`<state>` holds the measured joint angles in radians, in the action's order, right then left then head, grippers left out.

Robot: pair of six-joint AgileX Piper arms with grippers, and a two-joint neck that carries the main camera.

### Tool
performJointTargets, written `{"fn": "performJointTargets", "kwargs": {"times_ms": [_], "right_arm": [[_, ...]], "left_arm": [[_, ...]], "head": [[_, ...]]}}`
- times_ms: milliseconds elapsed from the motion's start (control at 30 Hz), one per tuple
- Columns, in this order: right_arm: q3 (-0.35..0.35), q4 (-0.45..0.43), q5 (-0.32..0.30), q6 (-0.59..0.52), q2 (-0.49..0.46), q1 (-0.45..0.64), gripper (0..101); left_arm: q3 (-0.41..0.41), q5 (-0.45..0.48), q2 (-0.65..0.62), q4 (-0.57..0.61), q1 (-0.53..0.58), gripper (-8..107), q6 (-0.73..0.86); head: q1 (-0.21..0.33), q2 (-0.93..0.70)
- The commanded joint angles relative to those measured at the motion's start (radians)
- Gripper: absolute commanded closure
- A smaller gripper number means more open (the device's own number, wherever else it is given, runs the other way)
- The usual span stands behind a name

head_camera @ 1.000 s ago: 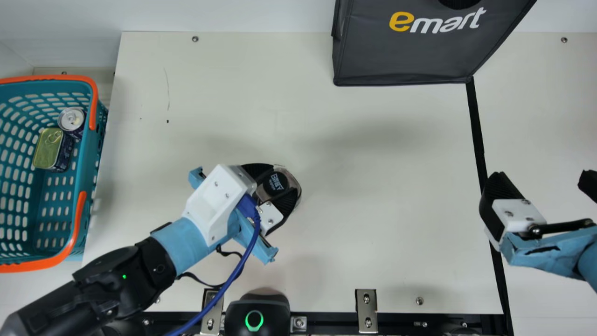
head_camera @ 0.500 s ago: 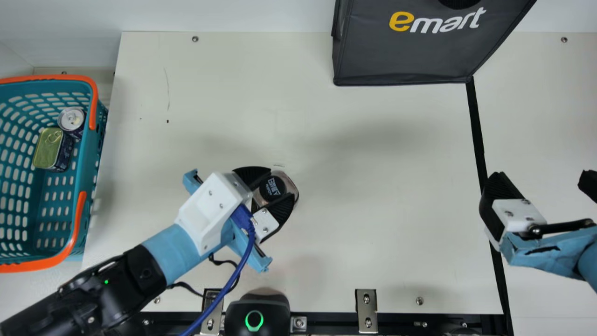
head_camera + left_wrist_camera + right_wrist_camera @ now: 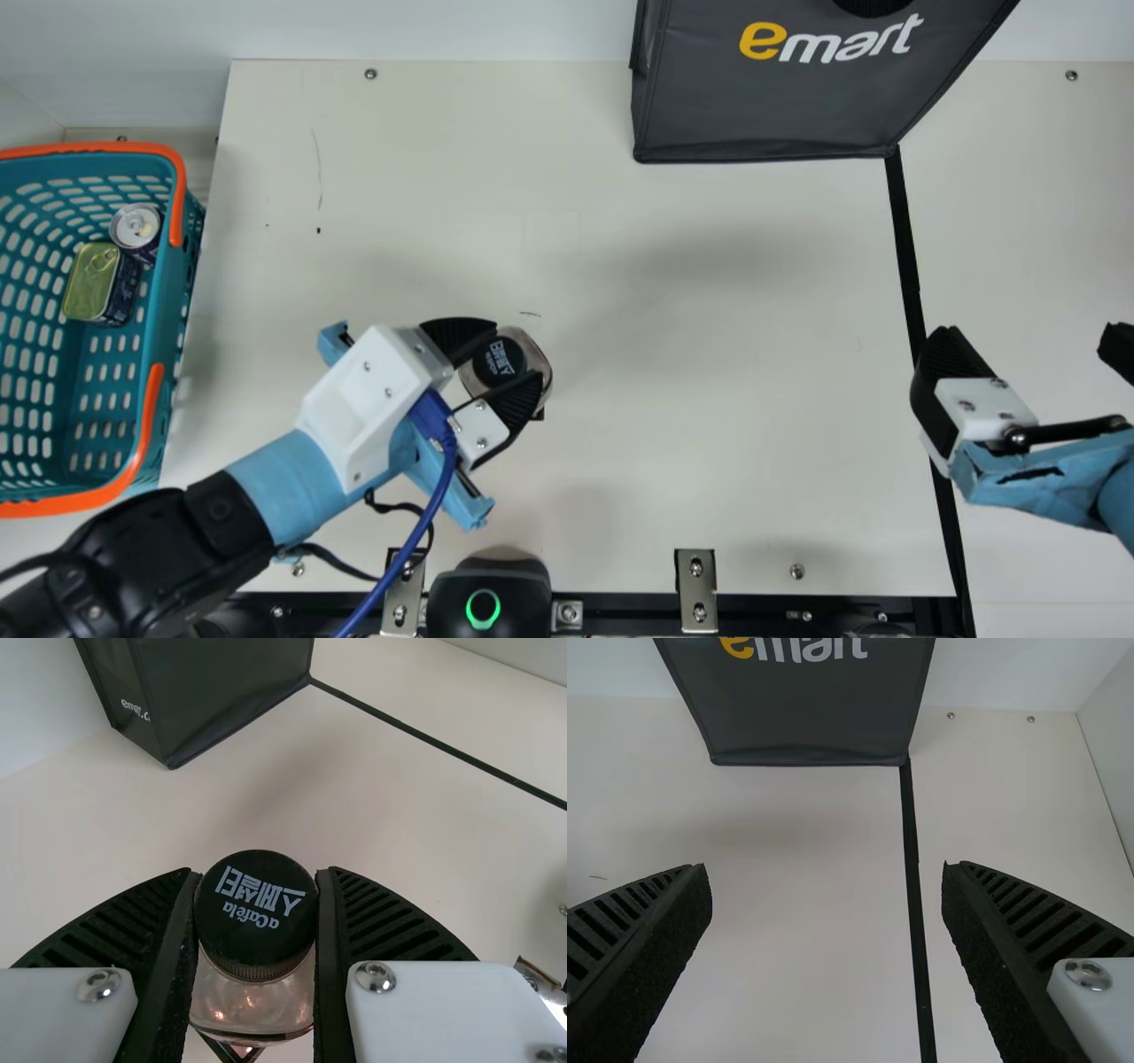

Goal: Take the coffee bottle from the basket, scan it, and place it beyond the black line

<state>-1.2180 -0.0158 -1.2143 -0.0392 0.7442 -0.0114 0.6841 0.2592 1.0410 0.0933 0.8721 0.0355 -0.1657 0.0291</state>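
My left hand (image 3: 519, 353) is closed on the coffee bottle (image 3: 496, 360), its ribbed fingers parted only by the bottle's width and pressing either side of the black cap (image 3: 255, 908) in my left wrist view. I have the bottle over the bench (image 3: 709, 354), between the teal basket (image 3: 170, 310) and the black line (image 3: 904, 239), so it is short of that line; whether its base touches down, I cannot tell. My right hand (image 3: 1028, 341) is wide open with nothing in it, near the line. A round can (image 3: 135, 227) and a flat tin (image 3: 90, 282) sit side by side in the basket. A dark bag (image 3: 771, 106) stands at the bench's far side.
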Motion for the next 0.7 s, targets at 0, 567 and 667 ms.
{"fn": "performJointTargets", "kwargs": {"times_ms": [0,567,667], "right_arm": [[0.0,0.0,0.0,0.0,0.0,0.0,10],[0.0,0.0,0.0,0.0,0.0,0.0,10],[0.0,0.0,0.0,0.0,0.0,0.0,10]], "left_arm": [[0.012,0.022,0.002,0.136,-0.025,89,0.164],[0.085,0.236,0.056,0.774,-0.309,89,0.933],[0.093,0.301,0.08,0.875,-0.392,89,1.071]], "head": [[0.027,-0.002],[0.027,-0.002],[0.027,-0.002]]}}
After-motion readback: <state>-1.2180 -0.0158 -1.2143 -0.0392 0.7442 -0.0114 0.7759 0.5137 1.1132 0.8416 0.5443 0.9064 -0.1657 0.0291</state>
